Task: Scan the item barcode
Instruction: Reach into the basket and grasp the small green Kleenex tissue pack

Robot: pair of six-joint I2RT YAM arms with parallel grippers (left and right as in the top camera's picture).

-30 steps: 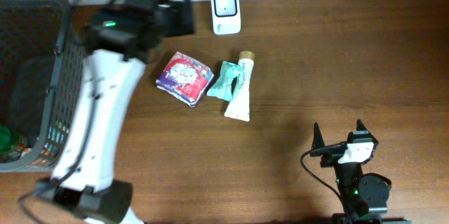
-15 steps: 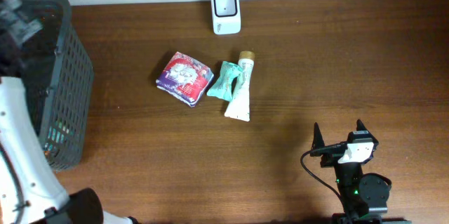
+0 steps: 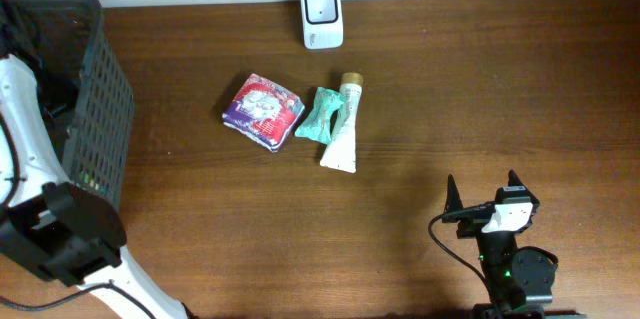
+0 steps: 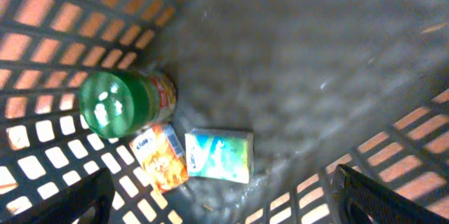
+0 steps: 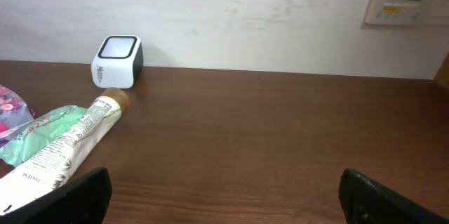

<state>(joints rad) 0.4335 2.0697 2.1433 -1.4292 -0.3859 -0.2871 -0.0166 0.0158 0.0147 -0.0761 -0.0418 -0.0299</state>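
Overhead and wrist views of a brown wooden bench (image 3: 500, 89). A white barcode scanner (image 3: 322, 16) stands at the far edge, just before the pale wall (image 5: 231, 20), its window facing up. Near of it lies a cluster of three items: a purple-and-red packet (image 3: 263, 111) on the left, a crumpled green pouch (image 3: 322, 114) touching it, and a white tube (image 3: 343, 124) with a tan cap pointing far, lying against the pouch's right side. Bare wood extends right of the cluster to the right edge, and also between the cluster and the right gripper (image 3: 483, 184), which sits at the near edge, well apart from all items, fingers spread wide and holding nothing. A dark mesh basket (image 3: 100, 89) occupies the far left edge; the white left arm (image 3: 25, 109) reaches into it. Inside, the left gripper (image 4: 224, 199) hangs with its fingers spread wide and empty above the basket floor, where a green-lidded jar (image 4: 116, 104), an orange packet (image 4: 161, 157) and a blue-green box (image 4: 219, 155) crowd one corner against the mesh wall.
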